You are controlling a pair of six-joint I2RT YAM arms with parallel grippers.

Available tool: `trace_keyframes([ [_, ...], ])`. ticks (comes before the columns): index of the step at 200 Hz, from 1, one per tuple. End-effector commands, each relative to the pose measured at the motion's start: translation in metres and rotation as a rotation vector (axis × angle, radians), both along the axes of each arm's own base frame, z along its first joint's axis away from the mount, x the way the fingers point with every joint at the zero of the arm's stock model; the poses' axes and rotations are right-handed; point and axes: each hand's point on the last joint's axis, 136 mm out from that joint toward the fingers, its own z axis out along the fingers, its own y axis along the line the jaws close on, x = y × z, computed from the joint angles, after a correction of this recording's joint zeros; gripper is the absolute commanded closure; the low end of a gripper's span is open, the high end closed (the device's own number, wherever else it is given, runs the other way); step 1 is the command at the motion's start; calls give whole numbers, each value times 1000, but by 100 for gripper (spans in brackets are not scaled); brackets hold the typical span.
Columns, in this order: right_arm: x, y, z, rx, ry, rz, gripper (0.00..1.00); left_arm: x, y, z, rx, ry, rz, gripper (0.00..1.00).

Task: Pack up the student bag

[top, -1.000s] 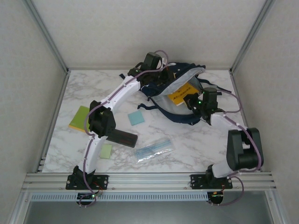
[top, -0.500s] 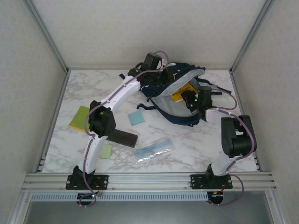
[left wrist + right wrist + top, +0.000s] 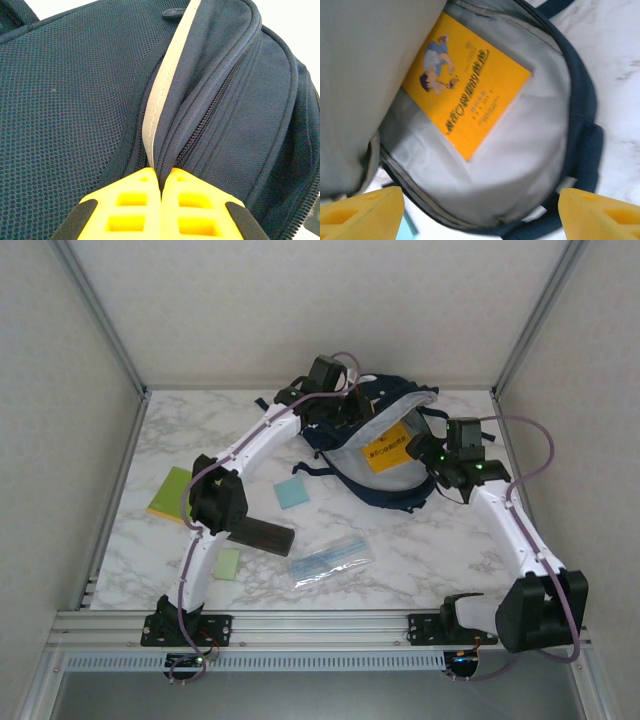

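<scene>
Left wrist cam: left gripper point(image 3: 161, 176) has its yellow jaws pinched together on a fold of the student bag point(image 3: 75, 100), right at the grey-trimmed edge, rest of the bag stretching ahead of them. Meanwhile the right gripper point(image 3: 480, 207) has jaws spread wide, holding nothing, and the bag's open mouth sits ahead between them with an orange book point(image 3: 470, 80) lying on the grey lining inside.

Robot lab cell: marble-print counter point(image 3: 430, 550) boxed in by white panels point(image 3: 320, 310) and aluminium framing point(image 3: 100, 320), my arms point(image 3: 255, 440) bolted to its rail point(image 3: 320, 623).
</scene>
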Motion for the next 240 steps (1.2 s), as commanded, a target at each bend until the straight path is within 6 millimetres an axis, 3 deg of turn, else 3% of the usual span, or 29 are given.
trace_keyframes([
  [1,-18,-3,18,-76,12,86,17,7,18,14,12,-61,31,100],
  [12,-15,11,31,-25,-17,146,15,2,22,9,28,-55,27,99],
  [16,-13,16,34,-6,-26,166,15,0,23,7,32,-52,27,94],
  [30,-9,34,43,69,-53,226,15,-9,30,0,45,-32,25,60],
  [38,-5,42,46,106,-72,248,15,-14,36,-3,54,-19,30,46],
  [65,6,66,49,185,-112,290,15,-31,69,-6,94,-7,67,23],
  [82,12,86,48,207,-126,325,16,-38,104,-4,130,-1,126,17],
  [125,23,147,32,200,-109,439,16,-50,219,-32,239,84,363,14],
  [189,36,235,-1,135,-97,626,18,-117,373,-88,489,243,746,0],
  [216,42,266,-17,126,-86,681,18,-139,422,-110,498,326,880,0],
  [240,45,288,-33,119,-60,719,20,-152,451,-125,534,380,957,0],
])
